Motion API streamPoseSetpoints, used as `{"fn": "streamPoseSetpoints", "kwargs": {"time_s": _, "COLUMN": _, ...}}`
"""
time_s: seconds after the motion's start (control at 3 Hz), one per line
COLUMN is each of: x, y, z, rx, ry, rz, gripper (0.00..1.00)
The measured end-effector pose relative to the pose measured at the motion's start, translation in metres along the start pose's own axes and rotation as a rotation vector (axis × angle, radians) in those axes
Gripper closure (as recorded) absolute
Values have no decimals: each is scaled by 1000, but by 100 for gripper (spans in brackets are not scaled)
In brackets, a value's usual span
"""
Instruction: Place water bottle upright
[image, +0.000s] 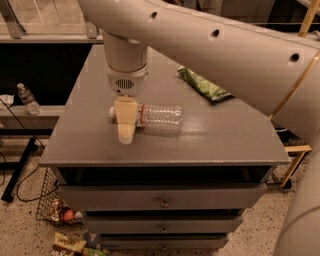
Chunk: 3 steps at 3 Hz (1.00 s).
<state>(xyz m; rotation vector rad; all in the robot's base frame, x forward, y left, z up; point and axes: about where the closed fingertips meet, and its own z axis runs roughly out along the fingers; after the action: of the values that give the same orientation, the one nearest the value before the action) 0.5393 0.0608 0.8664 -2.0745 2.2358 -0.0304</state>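
Camera view shows us the water bottle (160, 116) lying on its side on the grey cabinet top (225, 137), the gripper (126, 127) down at its cap end, presumably to tip it upright, though we cannot tell whether it is clamped

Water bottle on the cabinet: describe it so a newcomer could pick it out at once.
On the grey cabinet top, near its middle, the water bottle lies on its side with the tool at its cap end. It is clear ribbed plastic, unlike the green chip bag farther back, and the other bottle stands off the cabinet at left.
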Motion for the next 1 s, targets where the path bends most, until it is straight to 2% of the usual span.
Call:
{"fn": "streamPoseSetpoints", "kwargs": {"time_s": 0.33, "x": 7, "y": -9, "z": 10, "rx": -15, "ry": 1, "rz": 17, "gripper": 0}}
{"fn": "streamPoseSetpoints", "kwargs": {"time_s": 0.67, "x": 13, "y": -17, "z": 20, "rx": -28, "ry": 8, "rz": 21, "gripper": 18}}
{"fn": "streamPoseSetpoints", "kwargs": {"time_s": 1.0, "x": 16, "y": -22, "z": 29, "rx": -42, "ry": 8, "rz": 21, "gripper": 42}}
